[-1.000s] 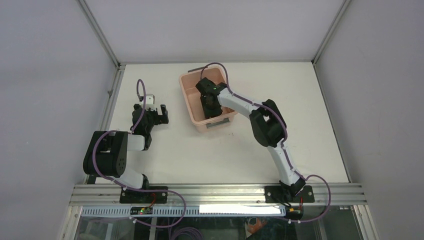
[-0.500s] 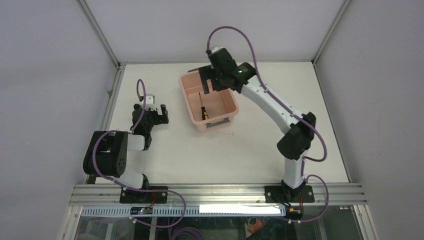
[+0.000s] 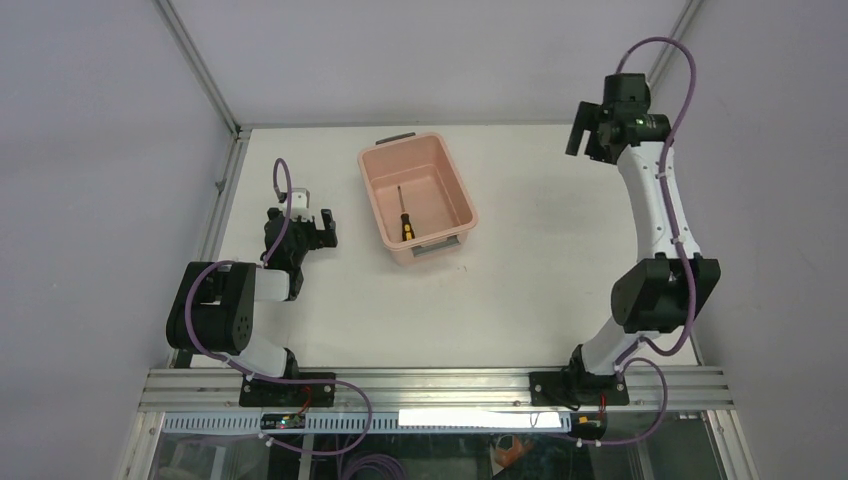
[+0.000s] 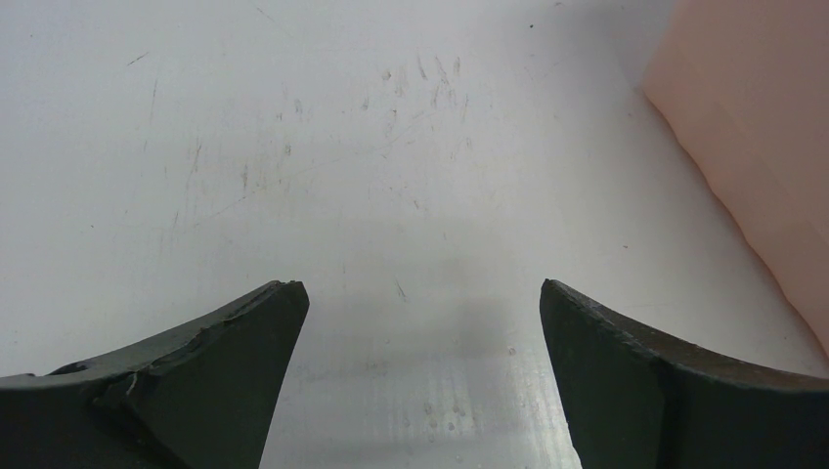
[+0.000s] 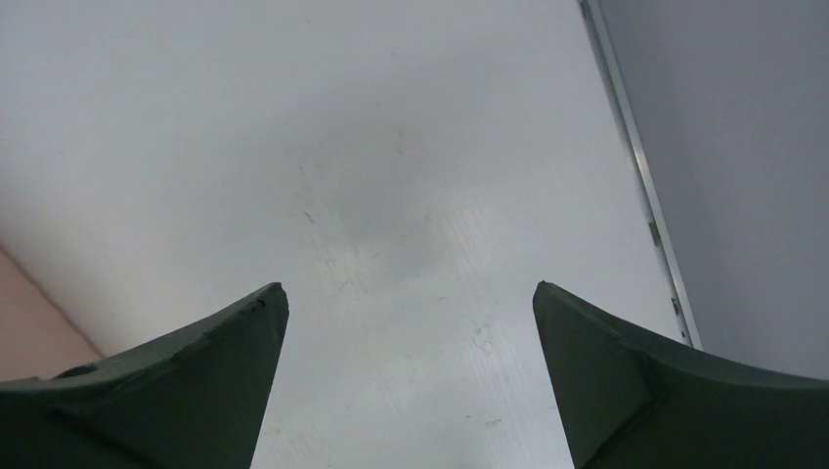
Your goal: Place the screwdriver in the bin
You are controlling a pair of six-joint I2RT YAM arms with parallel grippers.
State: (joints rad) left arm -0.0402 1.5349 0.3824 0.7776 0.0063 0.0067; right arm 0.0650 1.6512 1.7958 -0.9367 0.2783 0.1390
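Observation:
The screwdriver, yellow-and-black handle with a thin dark shaft, lies flat on the floor of the salmon-pink bin at the middle back of the table. My right gripper is raised high at the far right, well away from the bin, its jaws open and empty. The same right gripper looks down on bare table, with a corner of the bin at the lower left. My left gripper rests low to the left of the bin, open and empty. In the wrist view the left gripper has the bin's wall to its right.
Grey enclosure walls stand round the white table. A metal frame rail runs along the table's right edge below my right gripper. Another rail lines the left edge close to my left arm.
My right gripper opened inside the bin and left the screwdriver there, then rose and swung far to the right. The left arm has stayed still.

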